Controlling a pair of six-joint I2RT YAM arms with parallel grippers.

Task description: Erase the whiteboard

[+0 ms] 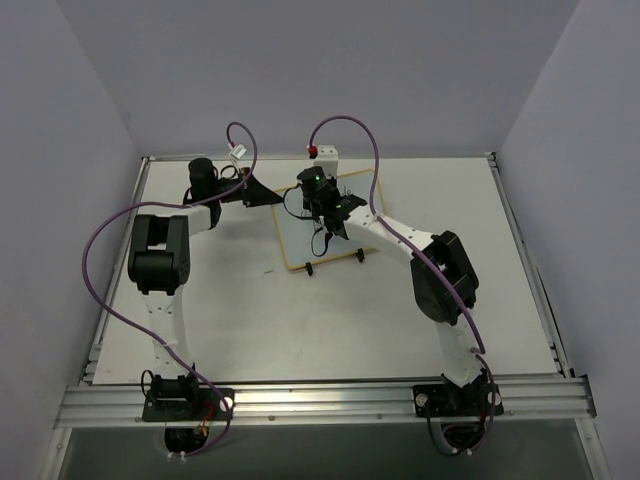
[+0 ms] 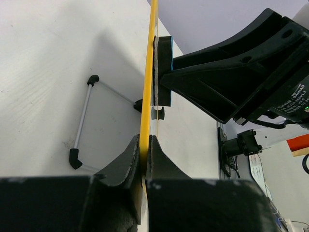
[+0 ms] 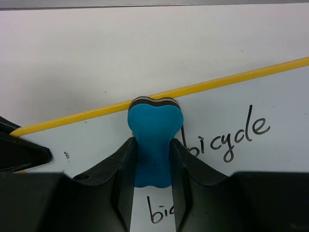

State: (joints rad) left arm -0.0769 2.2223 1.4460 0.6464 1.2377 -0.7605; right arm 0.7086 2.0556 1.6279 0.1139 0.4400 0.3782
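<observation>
The whiteboard (image 1: 298,245), bearing black handwriting, sat on the far middle of the bench (image 1: 260,310), its yellow left rim clenched by the left tool (image 2: 145,145), while the right tool (image 3: 152,150) grasped a blue eraser (image 3: 154,121) pressed against its face.

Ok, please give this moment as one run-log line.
left gripper: shut on rim of yellow-rimmed white whiteboard | right gripper: shut on blue bone-shaped eraser at board's rim | black handwritten words: unerased
</observation>
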